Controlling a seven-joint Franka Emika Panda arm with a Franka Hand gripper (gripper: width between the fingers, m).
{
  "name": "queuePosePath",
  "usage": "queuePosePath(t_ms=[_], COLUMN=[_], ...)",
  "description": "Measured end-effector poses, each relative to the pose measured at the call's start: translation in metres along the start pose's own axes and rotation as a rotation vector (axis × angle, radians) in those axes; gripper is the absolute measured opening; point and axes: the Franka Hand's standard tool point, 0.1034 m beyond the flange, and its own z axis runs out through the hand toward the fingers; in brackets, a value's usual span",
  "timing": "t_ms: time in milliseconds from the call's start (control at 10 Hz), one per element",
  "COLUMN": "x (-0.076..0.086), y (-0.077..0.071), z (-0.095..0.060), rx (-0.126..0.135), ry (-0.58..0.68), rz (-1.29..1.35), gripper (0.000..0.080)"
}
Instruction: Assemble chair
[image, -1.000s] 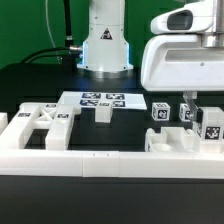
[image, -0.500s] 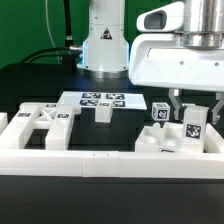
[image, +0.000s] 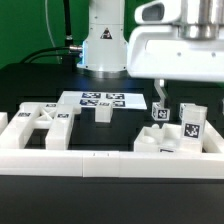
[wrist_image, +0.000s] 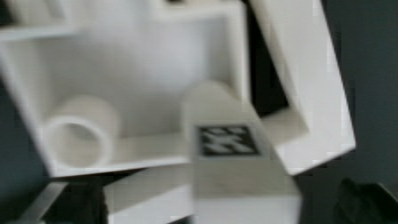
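Observation:
A white chair bar (image: 190, 122) with a black-and-white tag stands upright on the white chair assembly (image: 165, 142) at the exterior view's right. My gripper (image: 188, 100) hangs just above it, open. One finger (image: 157, 93) stands clear of the bar on its left side. In the wrist view the tagged bar (wrist_image: 222, 140) runs up between my dark fingers (wrist_image: 43, 200) with a gap on either side. It rests against a boxy white frame part (wrist_image: 107, 60) that has a round peg (wrist_image: 75, 140) inside.
A cut-out chair panel (image: 45, 122) lies at the exterior view's left. The marker board (image: 100, 99) lies behind a small white block (image: 102, 115). A tagged cube (image: 160, 112) sits beside the assembly. A low white border wall (image: 80, 160) runs along the front; the robot base (image: 105, 45) stands behind.
The jaws have opened and let go of the tagged bar, which stays standing on the assembly. The gripper has risen a little.

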Motion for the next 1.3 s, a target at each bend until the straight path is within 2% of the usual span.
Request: queuePosePath(t_ms=[100,200,400,600,700,800,900,1000,1100,1200,1300], x=[-0.014,-0.02,-0.02,-0.02,-0.02,-0.028,-0.041,-0.06,-0.075,-0.084,-0.092], y=[0.031,0.05,0.043,0.044,0.045,0.052,0.064,0.087,0.115,0.135,0.147], z=[-0.019,-0.024,-0.02,-0.02,-0.02,-0.02,-0.018,-0.014,-0.007,0.002,0.011], rx=[0.008,0.002,0.002,0.001,0.001,-0.003,-0.003,-0.009,-0.028,-0.051,-0.065], ry=[-0.001,-0.012,-0.014,-0.014,-0.015,-0.026,-0.008,0.012,0.034,0.076,0.066], rz=[-0.088,-0.074,-0.082,-0.081,-0.086,-0.119,-0.179,-0.29,-0.38,-0.432,-0.425], gripper=[0.0648,0.0648,0.0649,0.0649,0.0649,0.0649,0.0649,0.0649,0.0649,0.0649,0.0649])
